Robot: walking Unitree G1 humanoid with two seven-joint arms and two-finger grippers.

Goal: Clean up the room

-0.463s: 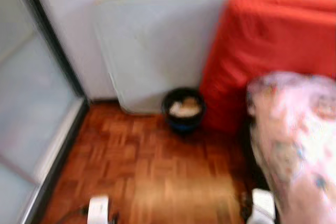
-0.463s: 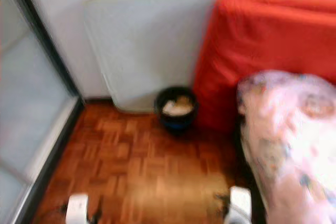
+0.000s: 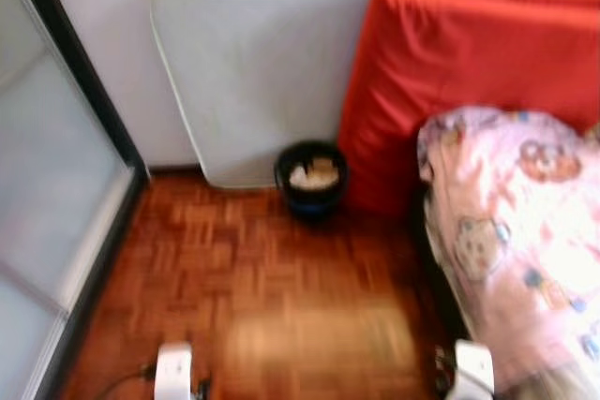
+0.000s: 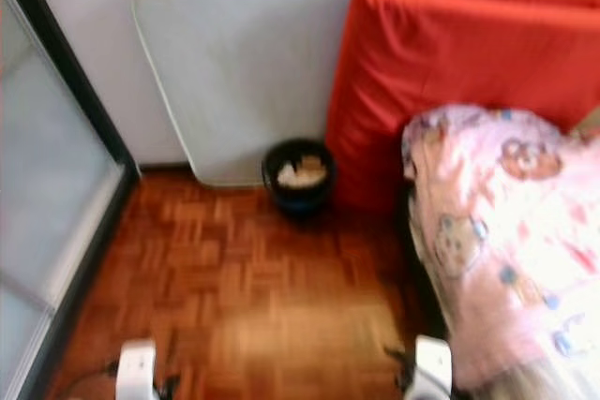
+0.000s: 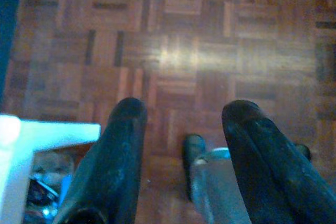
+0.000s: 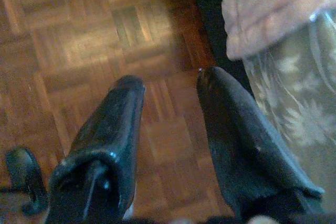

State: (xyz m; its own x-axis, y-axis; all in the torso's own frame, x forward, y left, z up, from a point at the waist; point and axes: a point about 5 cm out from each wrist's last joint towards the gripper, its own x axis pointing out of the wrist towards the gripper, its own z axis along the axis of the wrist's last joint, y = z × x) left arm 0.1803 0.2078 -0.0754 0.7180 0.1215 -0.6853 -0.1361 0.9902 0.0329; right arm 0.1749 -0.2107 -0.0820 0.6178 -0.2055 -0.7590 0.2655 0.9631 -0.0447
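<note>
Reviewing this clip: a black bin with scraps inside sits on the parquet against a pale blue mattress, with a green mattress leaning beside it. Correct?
Not quite. The mattress leaning beside the pale blue mattress is red, not green, as the left eye view shows. The black bin with scraps does sit on the parquet floor.

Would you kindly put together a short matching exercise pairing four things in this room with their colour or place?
Things:
1. bin
2. mattress
3. blanket
4. pale mattress

Descriptions:
A. pink with cartoon prints, on the right
B. pale grey, leaning against the wall
C. black, standing on the parquet floor in front of the two mattresses
D. red, propped upright beside the pale mattress

Pairs: 1-C, 2-D, 3-A, 4-B
</note>
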